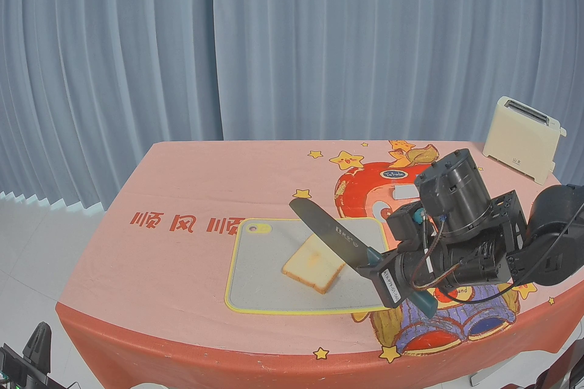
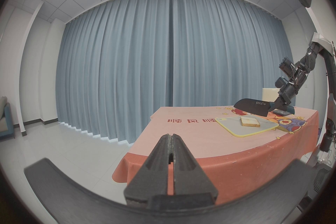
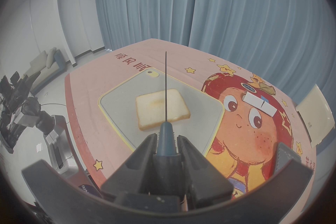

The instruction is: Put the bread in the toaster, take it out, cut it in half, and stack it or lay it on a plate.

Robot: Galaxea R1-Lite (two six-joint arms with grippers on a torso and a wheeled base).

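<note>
The handle of the knife is clamped in the right gripper, the blade being held toward ten o'clock just above the bread, which is laid flat on the cutting board, nearest this arm.

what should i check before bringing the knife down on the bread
1. Grip: right end effector shut on the knife handle: ok.
2. Aim: blade lines up over the middle of the bread: ok.
3. Bread lies flat on the cutting board: ok.
4. Bread steadied against sliding: not ok, nothing holds it.
5. Left end effector off to the table's side, away from the board: ok.
6. Sharp edge faces down: cannot tell.
</note>
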